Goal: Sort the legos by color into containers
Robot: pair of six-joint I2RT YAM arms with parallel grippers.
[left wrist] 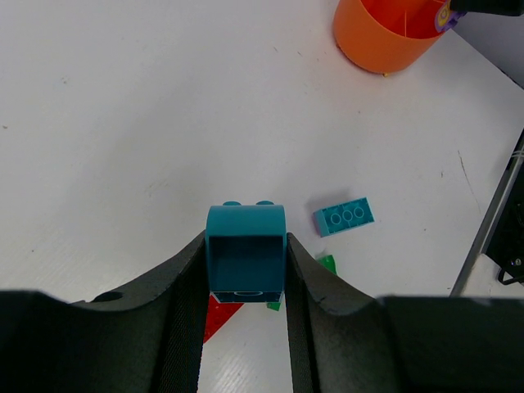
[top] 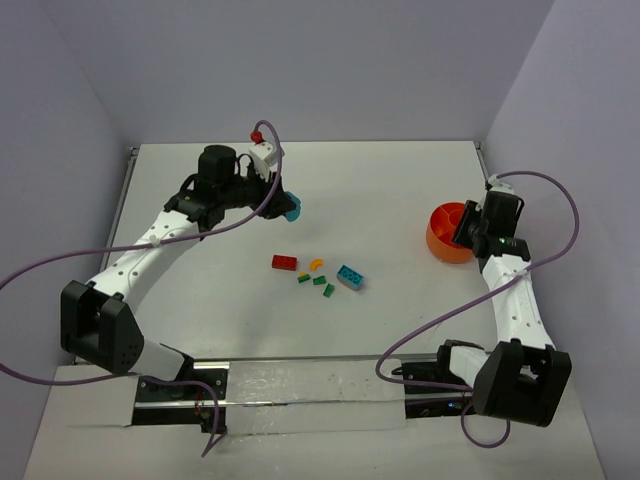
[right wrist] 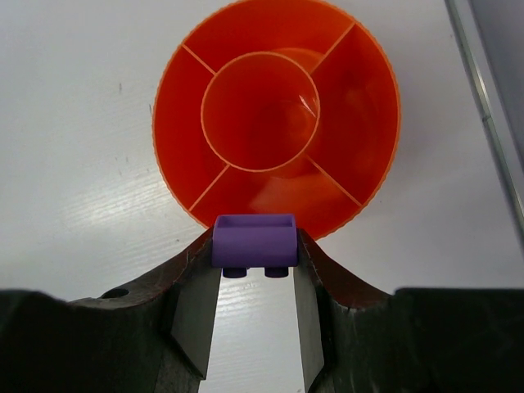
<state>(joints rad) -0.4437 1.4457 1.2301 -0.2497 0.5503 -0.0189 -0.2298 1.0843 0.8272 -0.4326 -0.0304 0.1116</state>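
Right jaws clenched on purple brick [right wrist: 254, 240], its long axis across them, at near rim of orange bowl [right wrist: 176, 147]; compartments straight ahead. Left jaws grasp teal brick [left wrist: 245, 250], bowl well apart across worktop [left wrist: 123, 123]. Right arm nearer.

On the white table [top: 400, 190], a loose cluster sits mid-table: red brick [top: 284, 262] on the left, curved orange piece [top: 316, 265] just beside it, three small green bricks [top: 320, 281] nearer, teal brick [top: 350, 277] rightmost. Far right stands the orange divided bowl [top: 439, 247].
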